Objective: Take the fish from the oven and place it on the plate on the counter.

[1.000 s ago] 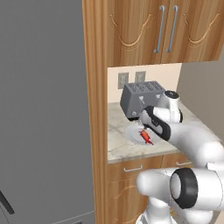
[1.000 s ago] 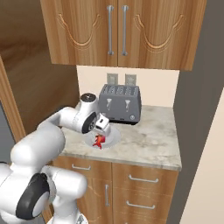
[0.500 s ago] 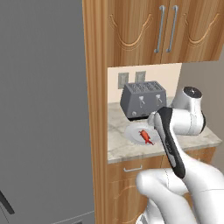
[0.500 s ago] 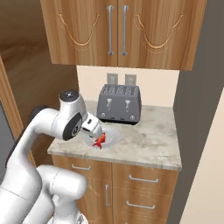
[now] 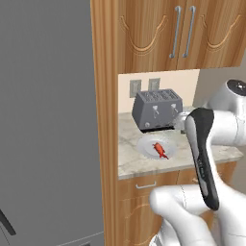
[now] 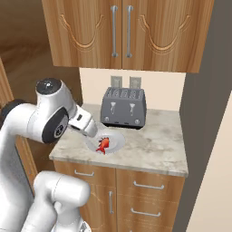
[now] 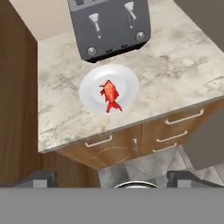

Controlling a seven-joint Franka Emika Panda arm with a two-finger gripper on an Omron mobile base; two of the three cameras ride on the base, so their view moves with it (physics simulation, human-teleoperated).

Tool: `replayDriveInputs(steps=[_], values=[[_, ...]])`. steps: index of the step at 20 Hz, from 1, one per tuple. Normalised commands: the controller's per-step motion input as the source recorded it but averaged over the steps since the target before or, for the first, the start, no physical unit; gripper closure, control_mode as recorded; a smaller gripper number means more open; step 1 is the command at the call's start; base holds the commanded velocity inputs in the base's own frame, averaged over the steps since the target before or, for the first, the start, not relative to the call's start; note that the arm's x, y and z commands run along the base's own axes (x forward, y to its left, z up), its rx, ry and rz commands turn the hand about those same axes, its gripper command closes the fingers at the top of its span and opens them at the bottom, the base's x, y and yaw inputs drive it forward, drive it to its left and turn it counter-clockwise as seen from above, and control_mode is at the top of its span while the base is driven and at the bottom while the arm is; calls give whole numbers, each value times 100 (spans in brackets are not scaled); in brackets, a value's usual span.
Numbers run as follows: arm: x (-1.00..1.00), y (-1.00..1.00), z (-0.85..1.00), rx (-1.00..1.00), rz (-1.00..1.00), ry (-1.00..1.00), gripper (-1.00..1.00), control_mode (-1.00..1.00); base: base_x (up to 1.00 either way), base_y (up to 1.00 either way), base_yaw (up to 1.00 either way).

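Observation:
The small red-orange fish (image 7: 110, 94) lies in the middle of the round white plate (image 7: 89, 94), free of any grip. The plate rests on the speckled counter (image 7: 175, 70) just in front of the toaster. My gripper (image 7: 113, 178) is open and empty, its fingertips wide apart. It is pulled back above the counter's front edge and looks down at the plate. From the right base the fish (image 6: 103, 144) on the plate (image 6: 117, 140) sits just right of my gripper (image 6: 90, 131). From the left base the fish (image 5: 160, 150) and plate (image 5: 144, 146) show beside my forearm. The oven is out of view.
A dark grey toaster (image 6: 123, 108) stands at the back of the counter (image 6: 154, 145), close behind the plate. Wooden wall cabinets (image 6: 122, 31) hang overhead. A tall wooden panel (image 5: 104, 120) bounds the counter on the left, a grey wall (image 6: 204, 113) on the right. Drawers (image 7: 175, 127) lie below.
My hand has drawn back and up from the plate, staying open. The fish stays lying on the plate.

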Motion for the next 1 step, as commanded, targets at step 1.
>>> replayDriveInputs(steps=[1], values=[[-55, 0, 94, 0, 0, 0, -100, -100, 0, 0, 0]])
